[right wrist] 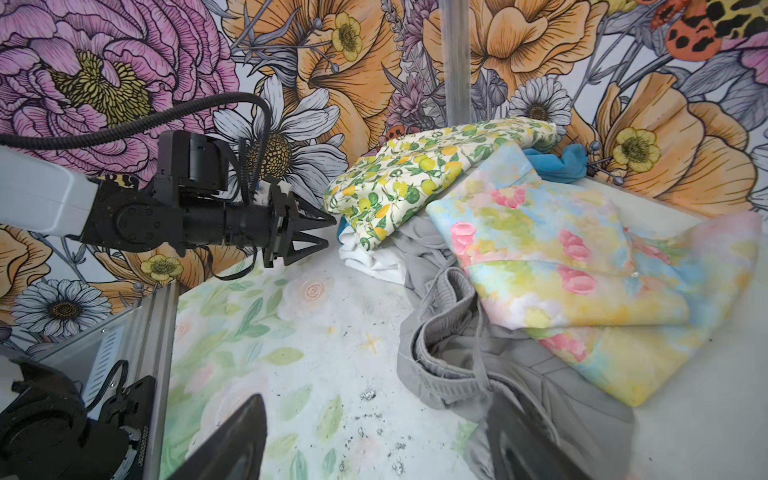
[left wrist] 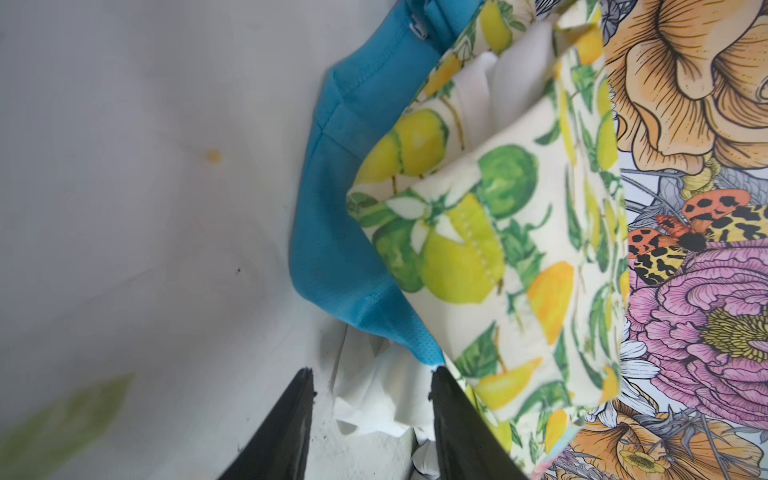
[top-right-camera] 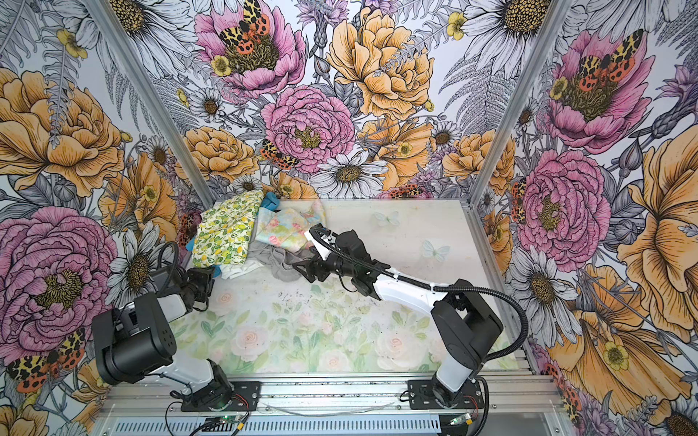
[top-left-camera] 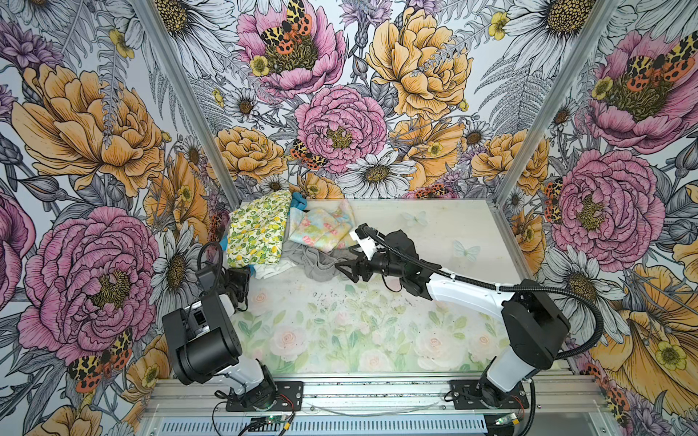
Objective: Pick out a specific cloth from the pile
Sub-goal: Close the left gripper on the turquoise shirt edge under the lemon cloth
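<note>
The pile (top-left-camera: 287,241) lies at the back left corner of the table. Most of the turquoise cloth (left wrist: 332,232) is buried under the lemon-print cloth (top-left-camera: 257,234). One end of it pokes out at the back (top-left-camera: 298,200) (right wrist: 557,164). My left gripper (left wrist: 372,374) is open at the pile's front left corner. A fold of white cloth (left wrist: 374,395) lies between its fingers, and the turquoise corner ends at one fingertip. My right gripper (right wrist: 374,440) is open wide and high over the table. One of its fingers (right wrist: 519,440) hangs above the grey cloth (right wrist: 449,357).
A pastel floral cloth (top-left-camera: 321,230) lies on the grey one at the pile's right side. The flowered back wall and left wall with a metal post (right wrist: 455,62) stand close behind the pile. Black crumbs (right wrist: 370,395) dot the floral mat (top-left-camera: 340,332).
</note>
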Controlling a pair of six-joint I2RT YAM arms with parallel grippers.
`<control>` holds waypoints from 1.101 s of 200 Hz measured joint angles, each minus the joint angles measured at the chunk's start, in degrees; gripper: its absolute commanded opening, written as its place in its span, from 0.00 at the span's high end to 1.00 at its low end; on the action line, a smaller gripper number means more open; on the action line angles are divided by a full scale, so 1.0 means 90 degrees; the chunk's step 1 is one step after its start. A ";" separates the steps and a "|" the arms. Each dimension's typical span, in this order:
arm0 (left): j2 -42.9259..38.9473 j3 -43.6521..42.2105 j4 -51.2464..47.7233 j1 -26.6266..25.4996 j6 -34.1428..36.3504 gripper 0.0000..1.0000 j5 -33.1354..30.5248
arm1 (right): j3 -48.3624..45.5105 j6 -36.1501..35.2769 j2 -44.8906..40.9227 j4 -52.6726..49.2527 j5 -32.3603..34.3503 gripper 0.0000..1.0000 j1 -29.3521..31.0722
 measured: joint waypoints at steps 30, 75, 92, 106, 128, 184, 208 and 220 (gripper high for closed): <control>0.0090 0.0000 0.0223 -0.0022 0.0002 0.57 -0.0078 | 0.0000 -0.0015 0.0000 0.0002 -0.0044 0.20 0.0017; 0.0369 0.0000 0.0607 0.0024 -0.0024 0.59 -0.0134 | 0.0000 -0.0010 0.0000 0.0049 -0.0041 0.20 0.0017; 0.0505 0.0000 0.0692 0.0027 -0.0044 0.59 -0.0148 | 0.0000 -0.0010 0.0000 0.0066 -0.0041 0.20 0.0034; 0.0573 0.0000 0.0753 0.0027 -0.0044 0.58 -0.0165 | 0.0000 -0.0010 0.0000 0.0083 -0.0044 0.20 0.0044; 0.0653 0.0000 0.0933 0.0027 -0.0066 0.57 -0.0199 | 0.0000 -0.0010 0.0005 0.0148 -0.0044 0.19 0.0046; 0.1025 0.0000 0.1343 0.0027 -0.0301 0.58 -0.0386 | -0.0012 -0.0010 0.0041 0.0328 -0.0036 0.19 0.0046; 0.1117 0.0022 0.1457 0.0019 -0.0376 0.58 -0.0415 | -0.0015 -0.0010 0.0041 0.0345 -0.0036 0.19 0.0046; 0.1166 0.0041 0.1528 0.0019 -0.0381 0.58 -0.0437 | -0.0017 -0.0010 0.0041 0.0342 -0.0034 0.19 0.0046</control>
